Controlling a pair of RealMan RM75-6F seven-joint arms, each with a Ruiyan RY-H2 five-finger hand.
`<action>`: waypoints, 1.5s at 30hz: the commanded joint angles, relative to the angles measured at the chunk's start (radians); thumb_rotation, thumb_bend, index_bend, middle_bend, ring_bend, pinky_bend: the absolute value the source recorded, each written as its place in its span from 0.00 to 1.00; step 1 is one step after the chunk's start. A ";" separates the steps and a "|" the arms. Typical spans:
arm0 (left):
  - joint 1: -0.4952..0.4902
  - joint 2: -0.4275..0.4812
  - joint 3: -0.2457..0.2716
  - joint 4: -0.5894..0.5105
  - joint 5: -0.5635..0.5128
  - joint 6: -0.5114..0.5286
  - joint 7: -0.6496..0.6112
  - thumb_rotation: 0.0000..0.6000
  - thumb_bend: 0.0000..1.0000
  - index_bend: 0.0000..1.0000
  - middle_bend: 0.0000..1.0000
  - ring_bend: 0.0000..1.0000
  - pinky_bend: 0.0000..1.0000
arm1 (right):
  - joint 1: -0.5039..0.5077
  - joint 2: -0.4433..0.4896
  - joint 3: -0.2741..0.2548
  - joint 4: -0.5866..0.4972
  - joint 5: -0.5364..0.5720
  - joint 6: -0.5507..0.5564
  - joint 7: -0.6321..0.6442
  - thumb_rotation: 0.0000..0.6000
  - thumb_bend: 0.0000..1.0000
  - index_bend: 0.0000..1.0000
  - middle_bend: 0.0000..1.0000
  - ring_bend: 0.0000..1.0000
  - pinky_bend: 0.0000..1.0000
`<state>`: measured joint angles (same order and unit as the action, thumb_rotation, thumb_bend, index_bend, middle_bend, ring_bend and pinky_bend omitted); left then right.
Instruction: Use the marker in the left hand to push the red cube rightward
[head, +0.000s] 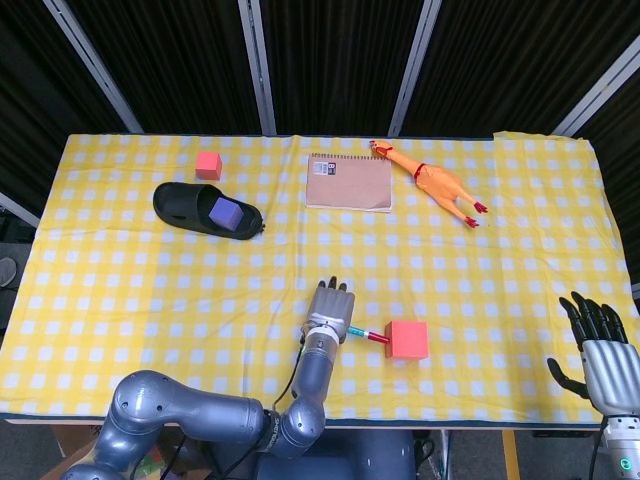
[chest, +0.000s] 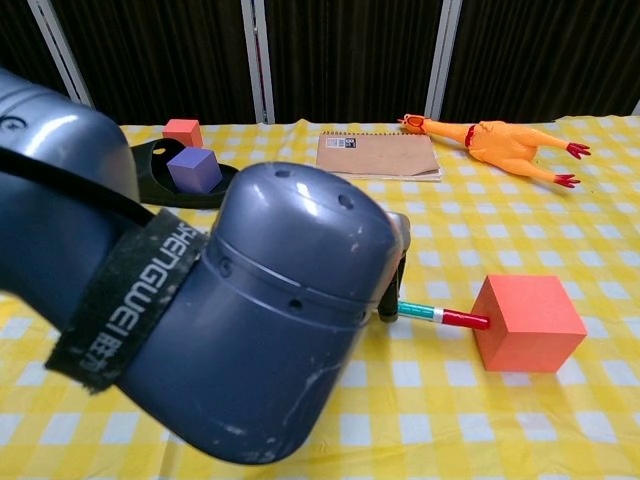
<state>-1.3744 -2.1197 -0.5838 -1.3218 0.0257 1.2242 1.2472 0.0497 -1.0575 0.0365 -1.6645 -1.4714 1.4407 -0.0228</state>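
Three cubes (head: 407, 339), one marker (head: 369, 336)

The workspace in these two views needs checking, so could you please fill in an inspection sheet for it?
Surface: table under a yellow checked cloth.
Job's things: marker, held by the left hand, red tip against the red cube.
Clutter: black slipper holding a purple cube; small red cube behind it; notebook; rubber chicken beside the notebook.
Hands: left grips the marker; right hand off the table's corner, fingers apart, holding nothing.
Cables: one black cable along the left arm.
Surroundings: dark curtain with metal bars.
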 joint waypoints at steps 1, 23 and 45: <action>0.007 0.004 0.005 -0.007 0.007 0.002 -0.007 1.00 0.53 0.61 0.13 0.02 0.14 | 0.000 0.000 0.000 0.000 0.000 0.000 0.000 1.00 0.38 0.00 0.00 0.00 0.00; 0.328 0.428 0.201 -0.467 0.172 0.107 -0.152 1.00 0.53 0.59 0.13 0.02 0.14 | -0.001 0.001 0.001 -0.008 0.009 -0.004 -0.013 1.00 0.38 0.00 0.00 0.00 0.00; 0.583 0.664 0.411 -0.370 0.378 -0.027 -0.473 1.00 0.48 0.56 0.13 0.02 0.14 | 0.008 -0.012 0.005 -0.014 0.016 -0.016 -0.039 1.00 0.38 0.00 0.00 0.00 0.00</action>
<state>-0.7940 -1.4429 -0.1747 -1.7194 0.4090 1.2134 0.7861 0.0576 -1.0694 0.0418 -1.6785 -1.4551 1.4251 -0.0623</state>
